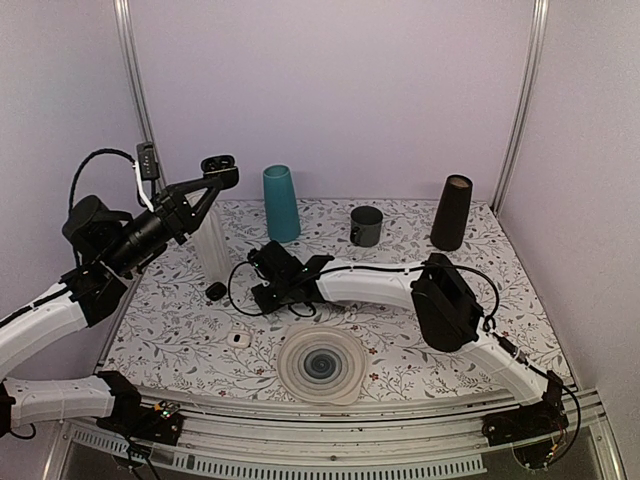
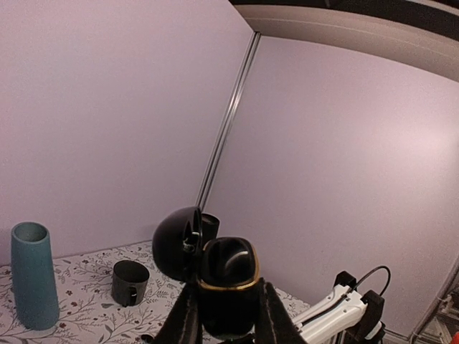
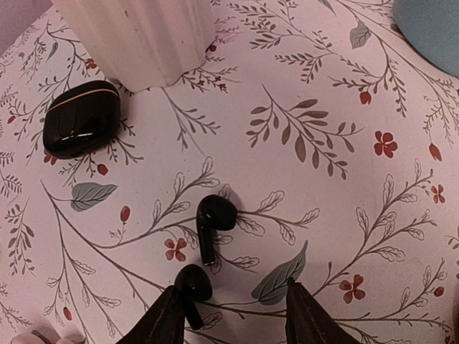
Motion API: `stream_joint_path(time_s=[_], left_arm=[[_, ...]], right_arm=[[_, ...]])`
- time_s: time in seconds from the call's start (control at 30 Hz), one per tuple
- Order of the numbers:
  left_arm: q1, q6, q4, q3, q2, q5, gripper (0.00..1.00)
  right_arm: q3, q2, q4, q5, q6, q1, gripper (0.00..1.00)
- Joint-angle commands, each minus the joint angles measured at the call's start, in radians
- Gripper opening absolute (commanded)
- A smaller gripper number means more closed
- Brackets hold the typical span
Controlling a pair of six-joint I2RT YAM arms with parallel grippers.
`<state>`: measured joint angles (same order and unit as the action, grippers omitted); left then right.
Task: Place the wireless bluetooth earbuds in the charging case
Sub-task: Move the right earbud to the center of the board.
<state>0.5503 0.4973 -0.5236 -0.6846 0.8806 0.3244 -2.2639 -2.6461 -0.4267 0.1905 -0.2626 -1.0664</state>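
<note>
Two glossy black earbuds lie on the flowered table in the right wrist view, one [image 3: 214, 218] ahead of the fingers and one [image 3: 192, 287] against the inner side of the left finger. My right gripper [image 3: 233, 312] is open and low over them; in the top view it [image 1: 265, 262] hides them. My left gripper [image 2: 229, 315] is shut on an open black charging case [image 2: 228, 283] with a gold rim, lid [image 2: 178, 244] swung back, held high above the table's left side [image 1: 218, 162].
A closed black case [image 3: 81, 118] lies beside a white fluted vase [image 3: 136, 36]. A small white case [image 1: 238, 339] and a round ribbed coaster [image 1: 321, 365] sit near the front. A teal cup [image 1: 281, 203], dark mug [image 1: 367, 226] and dark cone cup [image 1: 452, 212] stand at the back.
</note>
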Motion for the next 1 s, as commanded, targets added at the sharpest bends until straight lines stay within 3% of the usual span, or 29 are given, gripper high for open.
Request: stream_joint_path(time_s=[0.0,0.37,0.63,0.97], left_arm=[[-0.015,-0.007,0.004,0.011,-0.018,0.002,0.00],[-0.015,-0.005,0.002,0.013,-0.017,0.005,0.00],[-0.016,-0.010,0.016,0.011,-0.028,0.001,0.00],[-0.016,-0.010,0.019,0.006,-0.024,0.007,0.00]], right_arm=[[-0.025,-0.033,-0.022,0.029,0.018,-0.007,0.48],[-0.017,-0.013,-0.023,-0.001,0.026,-0.007,0.32],[0.014,0.006,0.059,-0.084,0.095,-0.009,0.30],[0.015,-0.009,0.060,-0.075,0.134,-0.009,0.29]])
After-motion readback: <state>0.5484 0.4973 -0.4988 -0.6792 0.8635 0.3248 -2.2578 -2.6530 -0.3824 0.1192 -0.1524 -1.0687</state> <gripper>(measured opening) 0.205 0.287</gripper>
